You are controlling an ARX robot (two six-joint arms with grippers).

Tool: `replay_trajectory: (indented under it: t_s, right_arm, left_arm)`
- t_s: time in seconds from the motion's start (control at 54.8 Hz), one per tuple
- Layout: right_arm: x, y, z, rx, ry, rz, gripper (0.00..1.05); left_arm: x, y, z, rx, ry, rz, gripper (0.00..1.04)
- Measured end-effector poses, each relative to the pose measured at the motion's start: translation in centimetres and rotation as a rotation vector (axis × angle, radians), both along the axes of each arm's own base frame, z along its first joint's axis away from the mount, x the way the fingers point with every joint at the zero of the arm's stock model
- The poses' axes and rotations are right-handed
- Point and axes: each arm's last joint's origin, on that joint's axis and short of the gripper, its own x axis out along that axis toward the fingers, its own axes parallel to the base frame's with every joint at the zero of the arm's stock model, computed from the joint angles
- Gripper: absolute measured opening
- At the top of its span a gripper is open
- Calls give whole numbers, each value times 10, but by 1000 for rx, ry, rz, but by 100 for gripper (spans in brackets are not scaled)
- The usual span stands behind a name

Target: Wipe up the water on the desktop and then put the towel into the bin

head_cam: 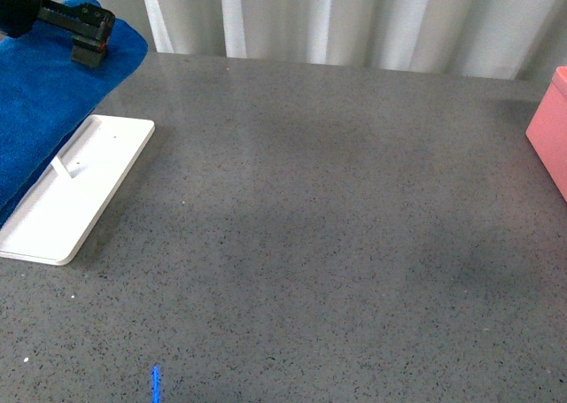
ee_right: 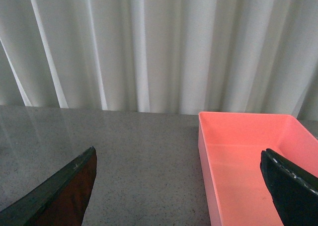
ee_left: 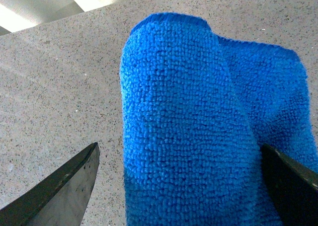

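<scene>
The blue towel lies heaped at the far left of the grey speckled desktop, partly over a white tray. My left gripper hovers above the towel's far end, open. In the left wrist view a thick fold of the towel fills the gap of the left gripper, both dark fingers apart from it. The pink bin stands at the right edge. In the right wrist view the bin is empty, and my right gripper hangs open above the desktop and the bin's near wall. No water shows.
A flat white tray with a small upright peg lies at the left, half under the towel. White curtains hang behind the desktop's far edge. A short blue mark sits near the front edge.
</scene>
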Motion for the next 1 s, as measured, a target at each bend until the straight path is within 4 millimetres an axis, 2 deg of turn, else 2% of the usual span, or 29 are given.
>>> replay_trajectory:
  t_s: [0.237, 0.347, 0.493, 0.766, 1.003]
  right_arm:
    - [0, 0, 0, 0, 0, 0, 98]
    - [0, 0, 0, 0, 0, 0, 98]
    - [0, 0, 0, 0, 0, 0, 98]
    - [0, 0, 0, 0, 0, 0, 98]
    - [0, 0, 0, 0, 0, 0, 98]
  left_arm:
    - [0, 2, -1, 2, 0, 7, 64]
    - [0, 2, -1, 1, 6, 9, 39]
    - [0, 2, 2, 5, -1, 16, 20]
    - [-4, 1, 13, 11, -24, 9, 6]
    - [-11, -3, 32, -21, -43, 1, 6]
